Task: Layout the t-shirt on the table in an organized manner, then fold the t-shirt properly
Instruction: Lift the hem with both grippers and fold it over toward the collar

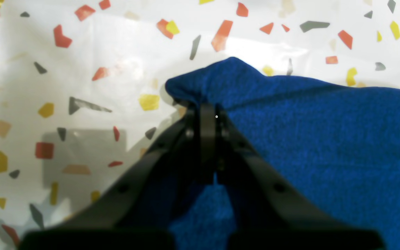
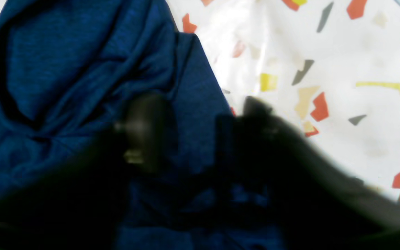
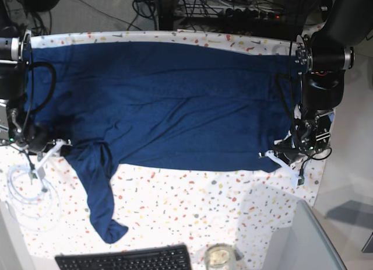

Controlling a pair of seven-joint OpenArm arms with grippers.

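The large dark navy blue fabric t-shirt (image 3: 169, 101) lies spread across the white, terrazzo-flecked table (image 3: 192, 206), one sleeve trailing toward the black keyboard (image 3: 125, 259). The left gripper (image 1: 207, 111) pinches a cloth corner (jaws closed); the right gripper (image 2: 193, 132) straddles fabric, its grip too blurred to tell.

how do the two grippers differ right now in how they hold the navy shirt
The left gripper has its jaws closed, pinching a raised corner of the dark navy blue fabric t-shirt; the right gripper shows a gap between its blurred jaws, with cloth lying in it. The left one sits at the shirt's edge over the white speckled table; the right one sits over bunched folds. Both are black.
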